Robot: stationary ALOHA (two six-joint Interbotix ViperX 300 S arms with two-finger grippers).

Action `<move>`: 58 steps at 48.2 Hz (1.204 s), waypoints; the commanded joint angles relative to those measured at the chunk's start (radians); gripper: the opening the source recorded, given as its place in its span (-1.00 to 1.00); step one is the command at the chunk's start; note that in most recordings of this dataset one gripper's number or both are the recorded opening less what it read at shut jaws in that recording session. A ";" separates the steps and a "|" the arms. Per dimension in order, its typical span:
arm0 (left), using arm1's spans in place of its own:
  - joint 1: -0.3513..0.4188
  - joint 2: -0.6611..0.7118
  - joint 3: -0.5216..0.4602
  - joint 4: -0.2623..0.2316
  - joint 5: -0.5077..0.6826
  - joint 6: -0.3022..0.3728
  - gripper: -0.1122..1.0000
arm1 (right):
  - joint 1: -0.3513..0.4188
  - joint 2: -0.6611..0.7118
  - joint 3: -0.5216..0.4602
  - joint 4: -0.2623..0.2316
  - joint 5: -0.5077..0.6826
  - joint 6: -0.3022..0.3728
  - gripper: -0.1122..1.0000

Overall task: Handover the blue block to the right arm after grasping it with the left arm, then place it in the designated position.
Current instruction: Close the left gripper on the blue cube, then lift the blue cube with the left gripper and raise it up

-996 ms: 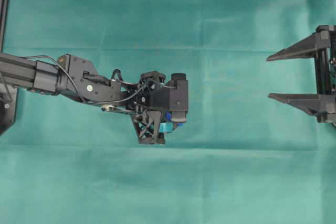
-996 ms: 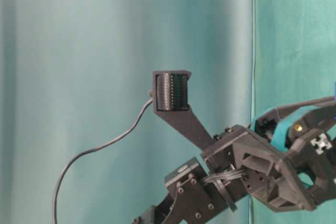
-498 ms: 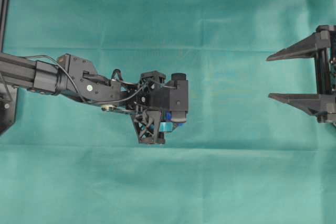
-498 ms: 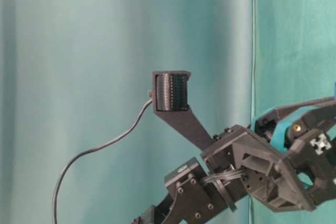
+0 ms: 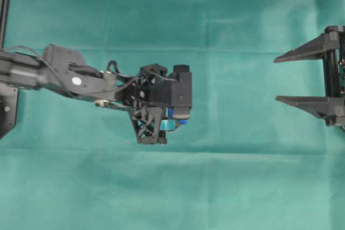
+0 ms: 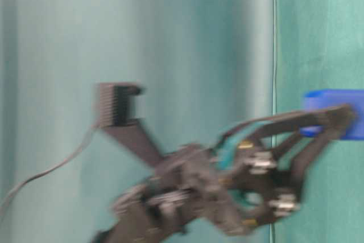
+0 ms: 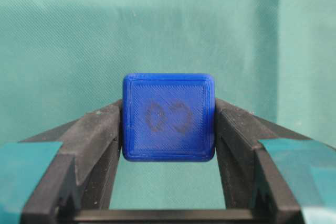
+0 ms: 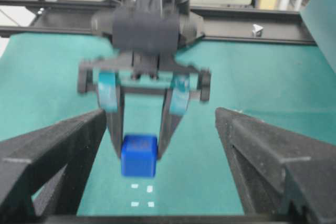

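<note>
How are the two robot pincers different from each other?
The left pincer has teal bands at the base of its fingers; the right pincer is all black.
The left pincer is shut on the blue block; the right pincer is wide open and holds nothing.
The left pincer is out over the middle of the green cloth; the right pincer is at the right edge.
Both have two pointed black fingers.

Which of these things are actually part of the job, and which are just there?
Part of the job:
blue block
left gripper, holding it
right gripper, open
white marks

Just there:
green cloth
black frame rail
</note>
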 commanded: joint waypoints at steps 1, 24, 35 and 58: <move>0.002 -0.074 -0.031 0.003 0.018 0.000 0.04 | -0.002 0.005 -0.029 -0.002 -0.005 -0.002 0.88; 0.002 -0.215 -0.170 0.008 0.218 0.002 0.04 | -0.002 0.005 -0.031 -0.002 -0.005 -0.002 0.88; 0.003 -0.255 -0.196 0.008 0.267 0.003 0.04 | -0.003 0.005 -0.032 -0.002 -0.005 -0.002 0.88; 0.002 -0.256 -0.192 0.008 0.272 0.002 0.04 | -0.002 0.005 -0.032 -0.005 -0.005 -0.002 0.88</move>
